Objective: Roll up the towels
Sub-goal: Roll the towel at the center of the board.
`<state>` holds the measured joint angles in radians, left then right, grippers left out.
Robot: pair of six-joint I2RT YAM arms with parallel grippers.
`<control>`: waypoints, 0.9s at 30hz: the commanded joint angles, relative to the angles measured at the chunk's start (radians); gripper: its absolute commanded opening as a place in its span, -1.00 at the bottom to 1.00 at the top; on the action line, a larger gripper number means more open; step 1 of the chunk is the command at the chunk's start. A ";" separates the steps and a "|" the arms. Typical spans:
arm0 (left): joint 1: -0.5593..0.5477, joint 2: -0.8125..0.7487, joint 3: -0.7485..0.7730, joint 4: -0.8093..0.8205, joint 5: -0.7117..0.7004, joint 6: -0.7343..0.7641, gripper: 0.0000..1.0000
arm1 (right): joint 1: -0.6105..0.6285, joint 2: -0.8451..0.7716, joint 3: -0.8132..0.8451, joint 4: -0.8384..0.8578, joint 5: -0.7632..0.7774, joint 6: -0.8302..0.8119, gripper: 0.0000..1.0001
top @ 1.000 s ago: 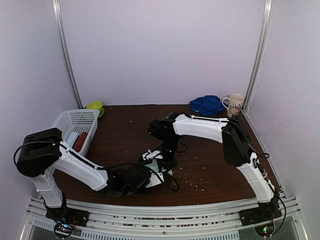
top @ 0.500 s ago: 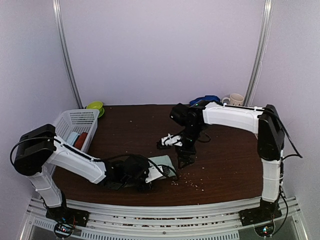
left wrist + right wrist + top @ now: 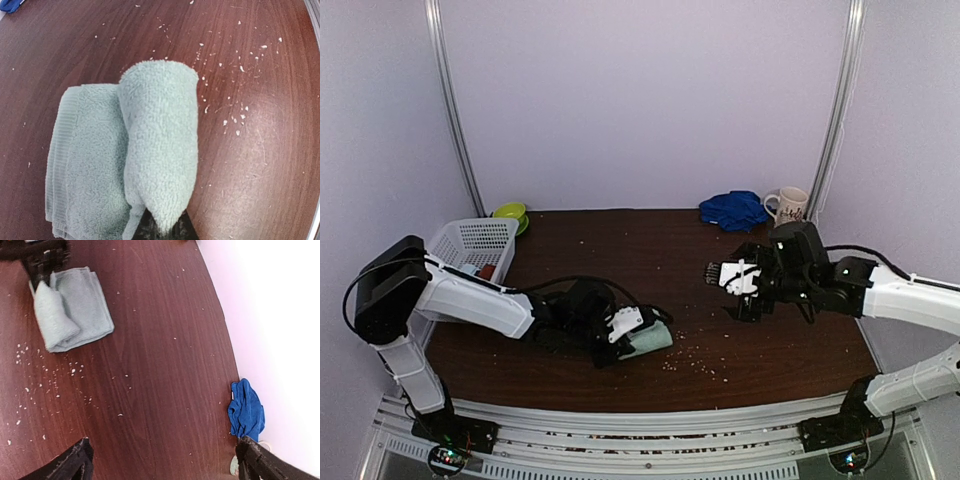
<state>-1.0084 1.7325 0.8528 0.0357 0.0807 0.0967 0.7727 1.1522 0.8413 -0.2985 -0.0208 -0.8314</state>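
Observation:
The small mint-green towel lies at the table's front centre, partly rolled. In the left wrist view its rolled fold rests over the flat part. My left gripper is shut on the near end of that fold. The right wrist view shows the same towel at top left. My right gripper hovers to the towel's right, open, with nothing between its fingers. The blue towel lies crumpled at the back right.
A white patterned mug stands beside the blue towel. A white basket holding items sits at the left edge, with a green bowl behind it. Pale crumbs dot the wood to the right of the mint towel.
My right gripper let go of the mint towel, opened and swung away to the right. The left gripper turned almost in place, carrying the towel's edge over into a roll.

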 commanded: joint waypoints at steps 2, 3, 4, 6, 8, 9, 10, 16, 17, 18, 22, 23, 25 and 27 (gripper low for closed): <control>0.063 0.093 0.086 -0.143 0.159 -0.072 -1.00 | 0.042 -0.130 -0.182 0.238 -0.022 -0.158 1.00; 0.070 0.109 0.099 -0.157 0.172 -0.079 -1.00 | 0.046 -0.161 -0.217 0.244 -0.079 -0.205 1.00; 0.076 0.127 0.114 -0.170 0.180 -0.087 -1.00 | 0.052 -0.188 -0.252 0.255 -0.128 -0.251 1.00; 0.090 0.157 0.137 -0.190 0.229 -0.091 -1.00 | 0.086 -0.215 -0.318 0.298 -0.167 -0.306 1.00; 0.107 0.178 0.149 -0.193 0.273 -0.106 -1.00 | 0.128 -0.197 -0.347 0.309 -0.153 -0.349 1.00; 0.121 0.188 0.157 -0.195 0.306 -0.114 -1.00 | 0.147 -0.178 -0.355 0.308 -0.143 -0.362 1.00; 0.131 0.196 0.161 -0.195 0.335 -0.122 -1.00 | 0.167 -0.152 -0.361 0.312 -0.130 -0.378 1.00; 0.157 0.242 0.218 -0.234 0.389 -0.160 -1.00 | 0.290 0.011 -0.406 0.504 -0.001 -0.428 1.00; 0.160 0.248 0.229 -0.243 0.398 -0.162 -1.00 | 0.299 0.055 -0.403 0.537 0.008 -0.423 0.99; 0.161 0.253 0.236 -0.250 0.411 -0.163 -1.00 | 0.310 0.091 -0.396 0.576 0.023 -0.417 0.97; 0.182 0.279 0.256 -0.268 0.466 -0.185 -1.00 | 0.347 0.235 -0.339 0.677 0.105 -0.382 0.80; 0.191 0.289 0.261 -0.281 0.475 -0.198 -1.00 | 0.354 0.277 -0.318 0.689 0.123 -0.372 0.72; 0.207 0.315 0.287 -0.326 0.485 -0.231 -1.00 | 0.366 0.353 -0.279 0.735 0.201 -0.357 0.61; 0.221 0.338 0.309 -0.360 0.501 -0.252 -1.00 | 0.371 0.410 -0.270 0.816 0.250 -0.362 0.57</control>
<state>-0.8120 1.9770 1.1515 -0.1459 0.5667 -0.0879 1.1271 1.4773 0.5224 0.3279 0.0757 -1.2179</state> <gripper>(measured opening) 0.074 0.799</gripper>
